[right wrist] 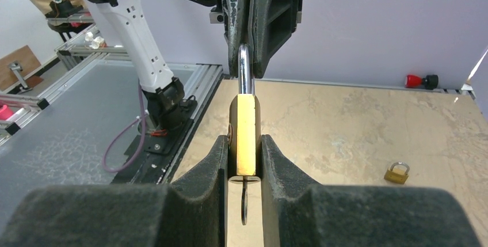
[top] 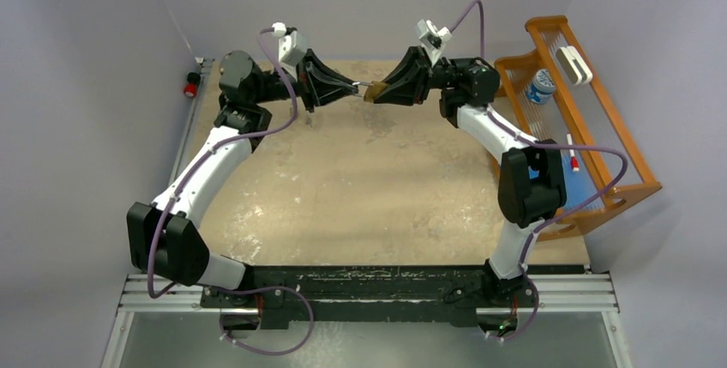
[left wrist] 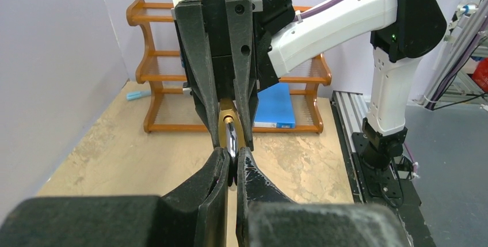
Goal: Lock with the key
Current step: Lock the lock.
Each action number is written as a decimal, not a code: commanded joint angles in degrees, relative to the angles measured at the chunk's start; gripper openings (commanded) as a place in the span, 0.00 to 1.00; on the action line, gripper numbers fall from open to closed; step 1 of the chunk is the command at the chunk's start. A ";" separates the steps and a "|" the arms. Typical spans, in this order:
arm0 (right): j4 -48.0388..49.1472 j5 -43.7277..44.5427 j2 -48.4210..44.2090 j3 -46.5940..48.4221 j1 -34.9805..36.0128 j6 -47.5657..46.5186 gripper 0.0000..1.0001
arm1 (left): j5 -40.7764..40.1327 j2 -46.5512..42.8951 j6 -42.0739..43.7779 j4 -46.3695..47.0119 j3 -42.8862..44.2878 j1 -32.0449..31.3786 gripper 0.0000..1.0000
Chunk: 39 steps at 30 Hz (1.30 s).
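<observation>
— So where do we have the padlock point(right wrist: 244, 126)?
— Up in the air over the far side of the table point(top: 360, 188), between our two grippers; our right gripper point(right wrist: 244, 152) clamps its brass body between both fingers
— And our left gripper point(left wrist: 230, 163)?
— Pinched narrow on the steel shackle point(right wrist: 244, 68), facing the right one
— And the key point(right wrist: 244, 204)?
— We see it edge-on, sticking out below the padlock's bottom, between our right fingers; a second small padlock point(right wrist: 398, 172) lies on the table, well apart
</observation>
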 commanded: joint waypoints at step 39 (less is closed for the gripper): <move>-5.44 14.51 -1.34 8.94 5.21 -8.61 0.00 | -3.67 7.29 -12.92 22.74 -7.32 -6.39 0.00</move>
